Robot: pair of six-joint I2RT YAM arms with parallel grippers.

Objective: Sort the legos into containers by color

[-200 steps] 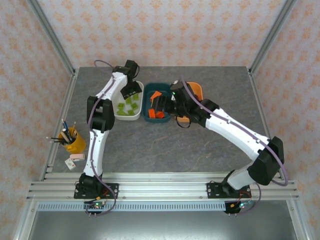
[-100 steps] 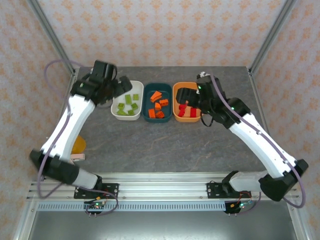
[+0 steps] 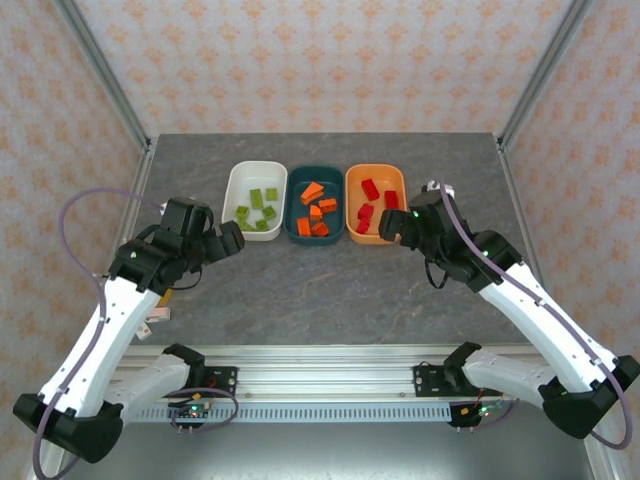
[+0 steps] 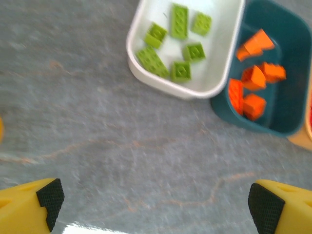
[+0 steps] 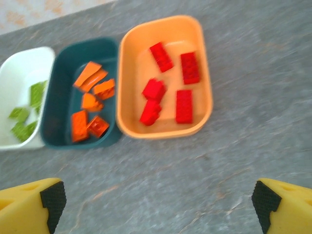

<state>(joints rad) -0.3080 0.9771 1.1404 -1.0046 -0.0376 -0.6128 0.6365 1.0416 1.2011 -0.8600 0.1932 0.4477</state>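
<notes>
Hovering short of the three containers (image 5: 131,53) toward the table's far edge, my left hand (image 4: 157,202) and right hand (image 5: 159,202) are both spread wide, legos (image 5: 154,89) lying sorted inside.

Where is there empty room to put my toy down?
The bare table in front of the three tubs, and the strip behind them. Crowded: the white tub, teal tub and orange tub sit packed together.
</notes>
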